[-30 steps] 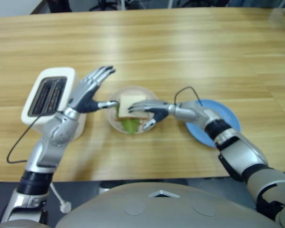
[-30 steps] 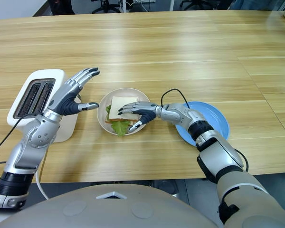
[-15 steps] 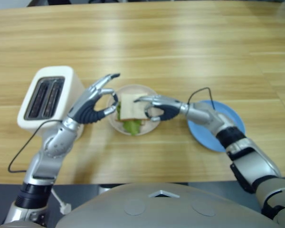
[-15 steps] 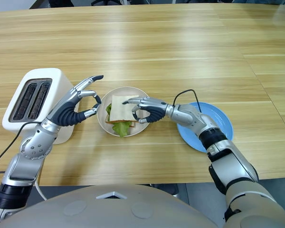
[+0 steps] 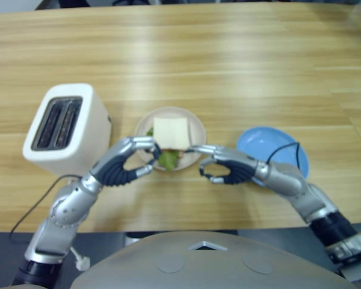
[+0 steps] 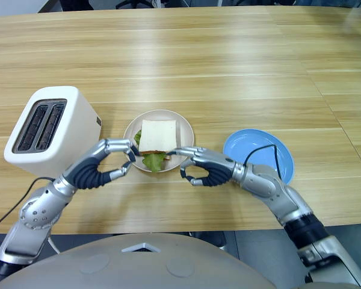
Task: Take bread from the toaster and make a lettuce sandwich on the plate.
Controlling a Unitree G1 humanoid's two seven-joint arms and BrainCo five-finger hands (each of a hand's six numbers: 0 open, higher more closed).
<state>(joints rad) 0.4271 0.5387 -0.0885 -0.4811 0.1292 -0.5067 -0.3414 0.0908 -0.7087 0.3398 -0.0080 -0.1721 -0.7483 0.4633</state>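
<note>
White bread (image 6: 158, 132) tops the lettuce sandwich (image 6: 154, 146) on the round tan plate (image 6: 185, 128), which sits just past the left hand (image 6: 102, 167) and the right hand (image 6: 208, 169), so the sandwich looks finished. Both hands are curled with nothing in them, close to the plate's near rim, likely so they do not bump the food. The round blue plate (image 6: 260, 146) lies beside the right hand's wrist, the white boxy toaster (image 6: 45, 129) stands beyond the left hand, and bare wooden table (image 6: 168, 201) under both hands gives room for backing away.

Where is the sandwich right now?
In the middle of both views, the sandwich sits on the beige plate, between the toaster on the left and the blue plate on the right.
</note>
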